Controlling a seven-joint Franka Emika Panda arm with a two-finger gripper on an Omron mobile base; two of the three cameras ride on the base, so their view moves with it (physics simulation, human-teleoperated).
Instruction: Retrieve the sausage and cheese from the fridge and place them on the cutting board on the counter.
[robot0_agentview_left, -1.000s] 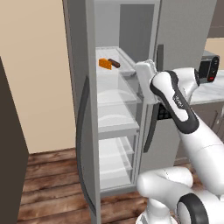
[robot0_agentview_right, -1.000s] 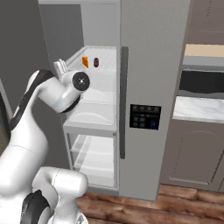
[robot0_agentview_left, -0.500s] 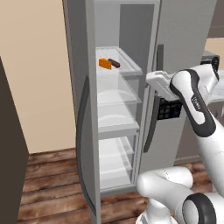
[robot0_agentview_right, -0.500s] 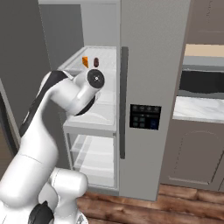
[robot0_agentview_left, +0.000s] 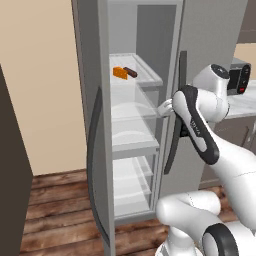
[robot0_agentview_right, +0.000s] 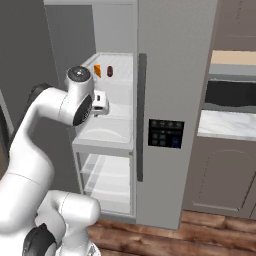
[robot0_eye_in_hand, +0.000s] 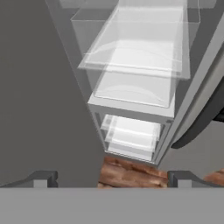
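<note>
The fridge (robot0_agentview_left: 210, 30) stands with its left door swung open and white shelves mostly bare inside. On the upper shelf the orange cheese (robot0_agentview_left: 119, 73) lies beside the dark sausage (robot0_agentview_left: 131, 72); the right base view has the same cheese (robot0_agentview_right: 97, 70) and sausage (robot0_agentview_right: 110, 71). My gripper (robot0_agentview_left: 165, 107) hangs open at the opening's right edge, one shelf level below the food and touching neither piece. From the right it shows as the gripper (robot0_agentview_right: 100, 102) in front of the middle shelf. The hand view looks down past the gripper (robot0_eye_in_hand: 111, 179), its jaws wide apart, over the lower shelves (robot0_eye_in_hand: 131, 61). The cutting board is out of view.
The open door (robot0_agentview_left: 92, 165) with its long dark handle juts toward me on the left. The shut right door's handle (robot0_agentview_left: 175, 125) runs just behind my forearm. A marble counter (robot0_agentview_right: 225, 125) lies right of the fridge, with a microwave (robot0_agentview_left: 239, 77) on it. Wooden floor (robot0_eye_in_hand: 131, 173) is below.
My hand has dropped from the upper shelf's height to the middle shelf's and drawn in toward the opening, while the elbow has risen. Cheese and sausage have not moved.
</note>
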